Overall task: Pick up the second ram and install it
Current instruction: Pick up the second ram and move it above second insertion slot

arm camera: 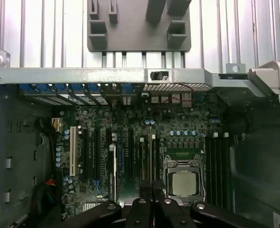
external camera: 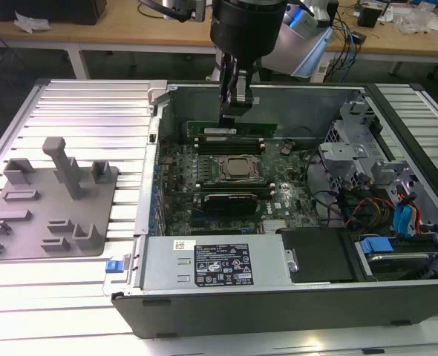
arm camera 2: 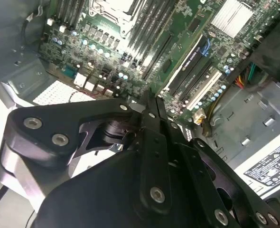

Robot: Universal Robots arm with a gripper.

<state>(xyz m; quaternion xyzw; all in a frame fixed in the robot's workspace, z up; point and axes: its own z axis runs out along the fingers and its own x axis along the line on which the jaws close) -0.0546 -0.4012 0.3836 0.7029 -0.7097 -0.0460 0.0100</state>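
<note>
**Gripper tips at second ram, upper middle of exterior view**

Gripper [external camera: 234, 111] [arm camera 2: 152, 105] [arm camera: 152, 184] fingers closed together, second ram held between them. Second ram [external camera: 252, 127] hangs in the air from the tips, above the CPU [external camera: 239, 167] in frame.

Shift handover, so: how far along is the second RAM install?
Done: the grey holder carries no stick. In hand: the gripper, fingers together, holds the second ram in the air over the slots beside the processor. Left: it is still to be seated.
</note>
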